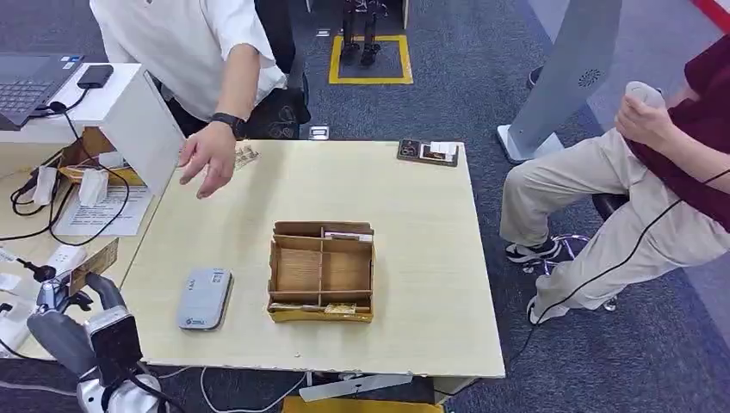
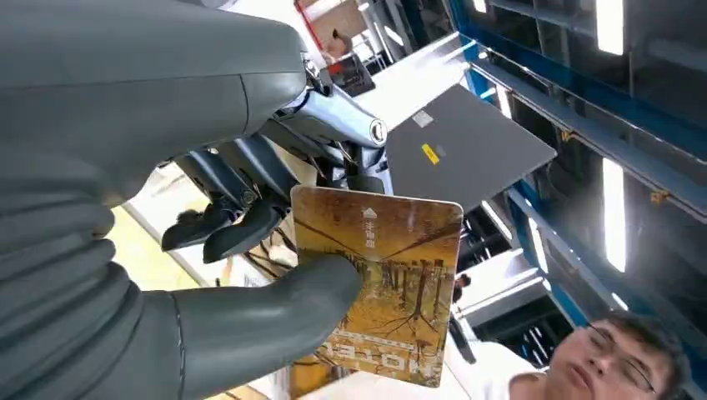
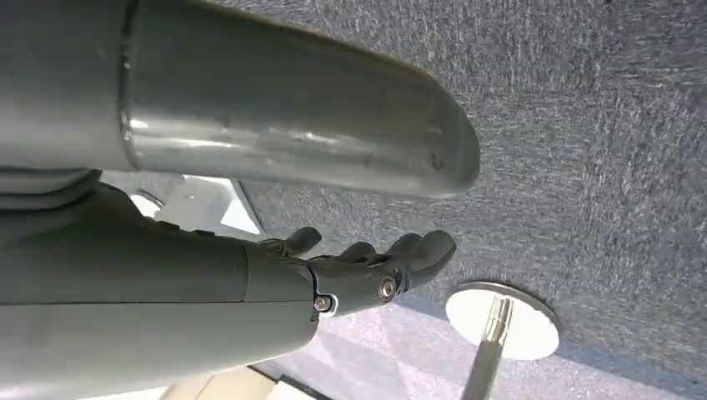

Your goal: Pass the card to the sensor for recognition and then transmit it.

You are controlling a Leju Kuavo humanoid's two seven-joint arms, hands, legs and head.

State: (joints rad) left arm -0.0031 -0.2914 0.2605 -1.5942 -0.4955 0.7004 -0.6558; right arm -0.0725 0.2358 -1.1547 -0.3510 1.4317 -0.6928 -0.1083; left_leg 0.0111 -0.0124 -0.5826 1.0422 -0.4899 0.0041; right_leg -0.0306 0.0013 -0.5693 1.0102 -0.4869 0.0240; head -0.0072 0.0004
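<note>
Holding the card [image 2: 383, 283] between thumb [image 2: 275, 308] and darker fingers [image 2: 242, 229], the left hand [image 1: 82, 331] sits at the lower left of the head view, off the table's [image 1: 430, 249] near-left corner. The card is gold-toned with a tree scene and some lettering, and the wrist camera shows it raised in the air, touching nothing but the hand.

Next to the right in the head view lies the grey sensor [image 1: 204, 298], flat on the table near its front edge, not far from the hand. Further right, mid-frame, stands a cardboard tray [image 1: 322, 273] with compartments. A person's hand [image 1: 207, 159] hangs open above the table's far-left part (upper left of centre). At the right edge a seated person holds a grey controller [image 1: 644, 93].

The right hand [image 3: 367, 267] hangs over carpet with nothing in it, fingers loosely curled but apart.

Step in hand, as judged: the card is grasped and the presentation to the sensor is already done, since a person's open hand is held out for the card. The next move calls for lifting the card toward the person's open hand. After recognition, the waiting open hand is probably where the card goes. The pinch covers the middle of one edge, so a tilt could let it slip.
</note>
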